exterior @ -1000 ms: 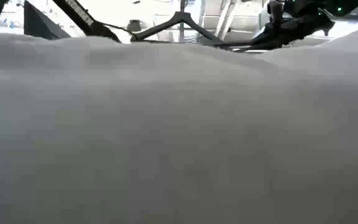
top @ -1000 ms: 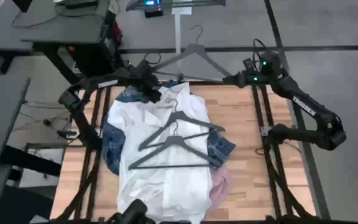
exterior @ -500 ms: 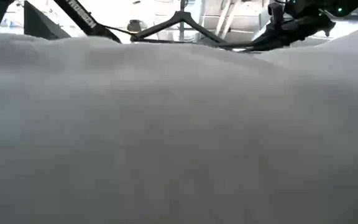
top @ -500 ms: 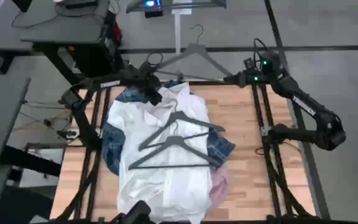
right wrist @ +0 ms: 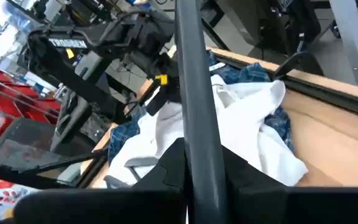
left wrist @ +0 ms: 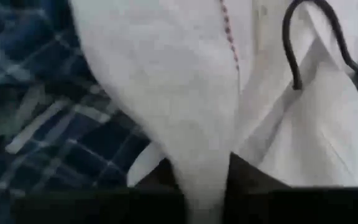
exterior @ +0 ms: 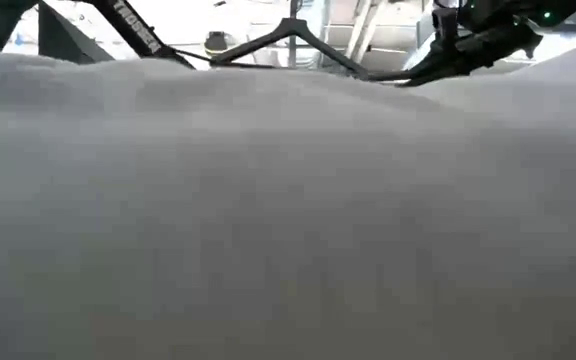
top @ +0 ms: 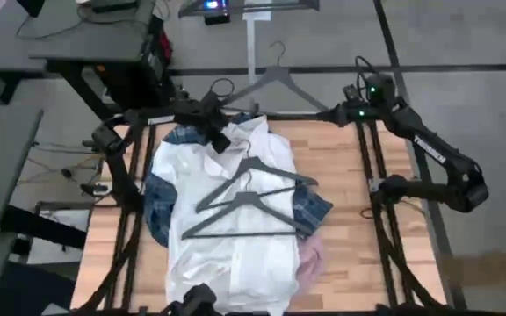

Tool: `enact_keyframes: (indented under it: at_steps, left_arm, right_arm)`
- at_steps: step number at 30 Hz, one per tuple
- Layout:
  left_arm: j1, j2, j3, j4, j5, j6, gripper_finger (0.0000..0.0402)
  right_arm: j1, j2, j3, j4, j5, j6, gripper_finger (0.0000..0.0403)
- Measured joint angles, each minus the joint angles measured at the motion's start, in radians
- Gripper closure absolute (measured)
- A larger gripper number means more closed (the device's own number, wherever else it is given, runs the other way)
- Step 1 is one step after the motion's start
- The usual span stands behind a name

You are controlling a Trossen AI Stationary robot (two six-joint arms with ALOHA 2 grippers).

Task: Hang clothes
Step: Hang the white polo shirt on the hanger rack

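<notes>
Now clamped on the white shirt (left wrist: 185, 118), left gripper (top: 220, 140); right gripper (top: 325, 110) grips a hanger (top: 275, 81).

Two dark, matte six-joint arms of tubular links with bulkier rounded joint housings.
Left arm (top: 152, 117): black link carrying white block lettering along its side; small yellow tag near the wrist, seen in the right wrist view.
Right arm (top: 429, 149): white lettering on the forearm link; green indicator lights by the wrist; thin black cable looping above it.
</notes>
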Motion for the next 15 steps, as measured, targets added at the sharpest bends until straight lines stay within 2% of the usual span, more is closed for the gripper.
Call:
enact_keyframes:
  at_steps: [3, 8, 12, 15]
  left_arm:
    - [0.003, -0.054, 0.055, -0.089, -0.014, 0.03, 0.04]
    - [0.029, -0.12, 0.167, -0.23, -0.13, 0.101, 0.0401]
    - [0.059, -0.143, 0.218, -0.279, -0.137, 0.123, 0.0401]
    - [0.069, -0.16, 0.225, -0.285, -0.136, 0.131, 0.0401]
  right_arm:
    - [-0.005, -0.028, 0.0, -0.05, -0.014, -0.05, 0.0379]
    - [-0.006, -0.073, 0.0, -0.135, 0.02, -0.097, 0.0379]
    - [-0.007, -0.109, 0.0, -0.147, 0.094, -0.108, 0.0381]
    - [-0.013, -0.125, 0.0, -0.151, 0.078, -0.116, 0.0381]
